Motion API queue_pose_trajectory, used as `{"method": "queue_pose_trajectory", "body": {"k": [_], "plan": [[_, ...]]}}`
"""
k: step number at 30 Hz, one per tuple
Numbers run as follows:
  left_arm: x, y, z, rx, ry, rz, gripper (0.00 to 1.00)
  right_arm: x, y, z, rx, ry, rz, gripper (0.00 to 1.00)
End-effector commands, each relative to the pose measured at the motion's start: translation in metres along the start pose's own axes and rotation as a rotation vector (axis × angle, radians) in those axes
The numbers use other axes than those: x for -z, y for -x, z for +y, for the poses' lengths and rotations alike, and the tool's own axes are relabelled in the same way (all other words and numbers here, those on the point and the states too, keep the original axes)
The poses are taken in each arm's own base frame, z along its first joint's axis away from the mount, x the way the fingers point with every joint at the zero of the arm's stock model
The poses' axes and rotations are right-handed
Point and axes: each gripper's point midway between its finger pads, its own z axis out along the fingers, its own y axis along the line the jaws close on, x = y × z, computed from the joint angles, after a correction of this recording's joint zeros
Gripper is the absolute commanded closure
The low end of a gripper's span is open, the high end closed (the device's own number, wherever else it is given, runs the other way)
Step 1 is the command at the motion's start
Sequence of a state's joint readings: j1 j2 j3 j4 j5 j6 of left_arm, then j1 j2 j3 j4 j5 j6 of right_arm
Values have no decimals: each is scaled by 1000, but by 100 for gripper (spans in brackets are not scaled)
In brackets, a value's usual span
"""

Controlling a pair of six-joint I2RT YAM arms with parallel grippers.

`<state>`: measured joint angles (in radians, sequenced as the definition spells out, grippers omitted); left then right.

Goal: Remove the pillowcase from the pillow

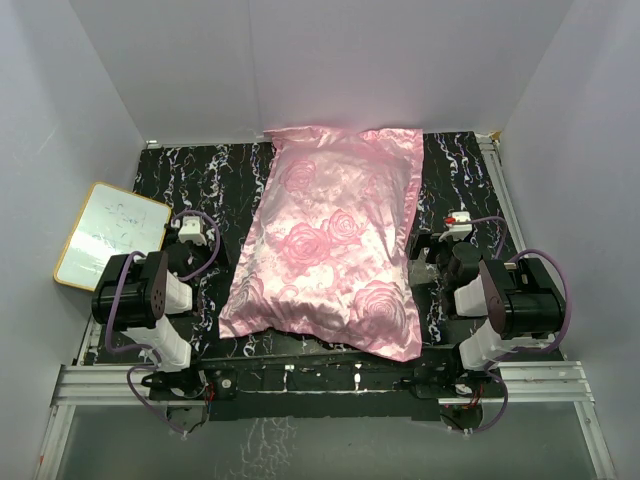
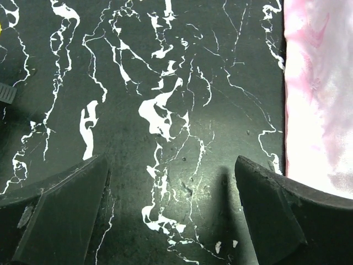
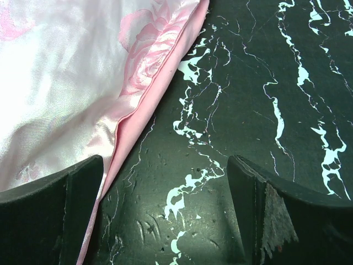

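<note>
The pink satin pillowcase (image 1: 330, 250) with its rose pattern lies lengthways in the middle of the black marbled table (image 1: 190, 170). It bulges full, and the pillow inside it is hidden. My left gripper (image 1: 203, 252) hovers just left of it, open over bare table (image 2: 172, 165), with the pink cloth (image 2: 320, 83) at the right edge of the left wrist view. My right gripper (image 1: 425, 265) stands open on the other side (image 3: 165, 165). Its left finger (image 3: 60, 210) overlaps the pillowcase's flat pink hem (image 3: 138, 110), and nothing lies between the jaws.
A white board with a yellow frame (image 1: 110, 235) leans at the table's left edge, beside the left arm. White walls close in the table at the back and on both sides. A metal rail (image 1: 320, 385) runs along the near edge.
</note>
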<state>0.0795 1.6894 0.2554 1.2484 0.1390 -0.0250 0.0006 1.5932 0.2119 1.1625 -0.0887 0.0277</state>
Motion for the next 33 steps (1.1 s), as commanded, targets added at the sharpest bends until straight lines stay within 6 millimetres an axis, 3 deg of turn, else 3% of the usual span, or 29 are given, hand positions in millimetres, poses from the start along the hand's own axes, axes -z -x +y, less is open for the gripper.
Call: {"method": "queue_pose_trajectory", "body": {"k": [1, 18, 21, 22, 23, 24, 27, 29, 31, 32, 33], "plan": [[-2, 10, 2, -22, 15, -29, 3, -9, 20, -1, 17, 0, -62, 2], [-3, 14, 1, -10, 5, -22, 3, -7, 24, -10, 14, -23, -79, 2], [-7, 36, 3, 11, 0, 61, 3, -16, 37, -3, 30, 21, -33, 2], [-9, 48, 1, 5, -14, 96, 3, -23, 51, 0, 43, 33, -23, 2], [-10, 61, -1, 11, -25, 139, 3, -27, 64, 2, 45, 40, -26, 2], [-15, 88, -4, 18, -42, 145, 3, -27, 75, 4, 29, 44, -33, 2], [-10, 113, -27, 39, -179, 245, 3, -27, 111, 4, -31, 27, -93, 1], [-5, 133, -48, 35, -310, 281, 3, -28, 130, -3, -189, -40, -132, 2], [3, 147, -70, 24, -473, 330, 3, -30, 118, -36, -521, -290, -81, 2], [6, 153, -79, 22, -536, 352, 3, -31, 109, -42, -623, -330, -21, 2], [10, 153, -87, 36, -600, 384, 3, -36, 107, -32, -625, -249, 34, 2]]}}
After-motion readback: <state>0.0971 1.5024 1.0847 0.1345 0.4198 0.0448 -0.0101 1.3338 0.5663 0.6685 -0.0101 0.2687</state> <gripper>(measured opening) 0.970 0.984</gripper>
